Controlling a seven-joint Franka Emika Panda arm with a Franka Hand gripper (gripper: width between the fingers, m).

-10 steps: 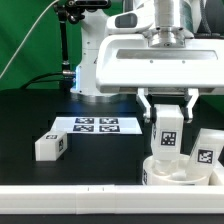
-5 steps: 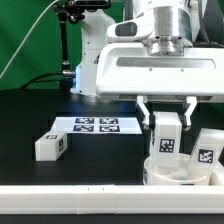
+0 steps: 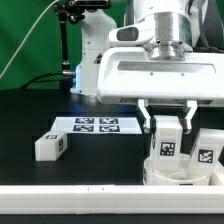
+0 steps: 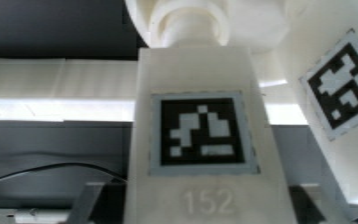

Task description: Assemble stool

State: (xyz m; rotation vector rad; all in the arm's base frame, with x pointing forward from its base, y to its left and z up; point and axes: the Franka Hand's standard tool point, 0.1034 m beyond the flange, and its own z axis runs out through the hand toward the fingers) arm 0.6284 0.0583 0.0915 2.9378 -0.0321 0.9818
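The round seat [image 3: 168,174] lies on the bench [image 3: 30,115] by its front edge, near the corner at the exterior view's right. An upright leg [image 3: 167,140] stands right over the seat, clenched between the fingers [image 3: 146,118]. A second leg [image 3: 207,152] stands just beside it. A third leg [image 3: 50,146] lies apart, near the marker board [image 3: 94,125].

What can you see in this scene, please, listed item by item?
table: one, black, under everything.
marker board: one, white with black tags, flat on the table.
rail: one, white, along the near edge.
seat: one, white, round, exterior view's lower right.
loose leg: one, white, lying at the exterior view's left.
standing leg: one, white, slanting, set in the seat.
held leg: one, white, upright over the seat.
gripper: one, white, shut on the held leg.
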